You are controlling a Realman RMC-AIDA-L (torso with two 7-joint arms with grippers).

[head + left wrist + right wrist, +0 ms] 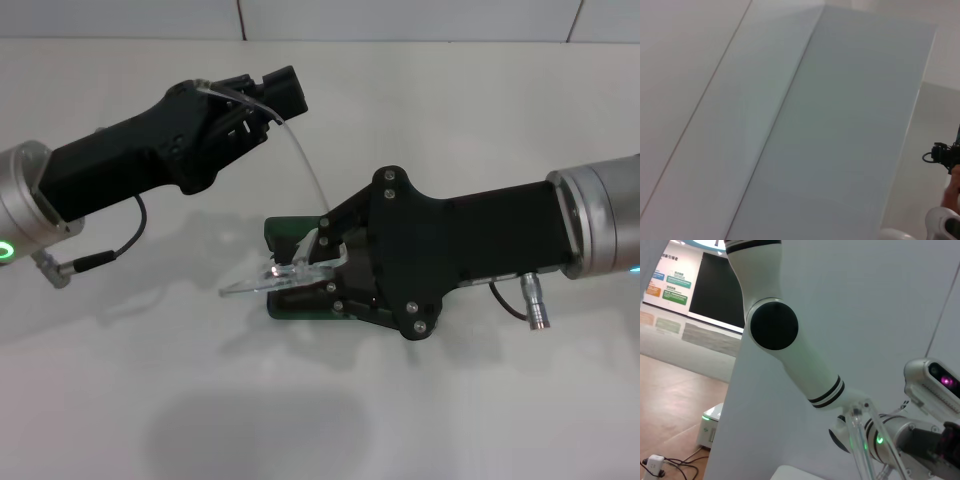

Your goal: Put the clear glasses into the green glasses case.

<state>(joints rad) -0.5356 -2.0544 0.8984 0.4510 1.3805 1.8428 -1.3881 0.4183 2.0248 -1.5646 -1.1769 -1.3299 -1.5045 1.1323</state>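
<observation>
1. The right tool (pixel 318 262) sat high over the bench (pixel 450 90), directly above the green glasses case (pixel 283 232). Its fingers were closed on the front frame of the clear glasses (pixel 268 282). The frame jutted out past the tool, beyond the case's left edge.
2. The case lay under and just behind that tool, mostly hidden by it, so whether its lid stood fully open could not be judged.
3. One clear temple arm (pixel 305 165) arched up and away from the right tool to the left tool (pixel 240 100), which was raised farther back. The left tool appeared to pinch the temple's tip; I judged it gripping.
4. Risk: with both tools holding one thin plastic piece, any mismatched motion could bend or snap the temple at its hinge.
5. Risk: an unfolded temple would foul the case's rim, leaving the glasses perched rather than seated. A push downward might also skid the light case across the bench.
</observation>
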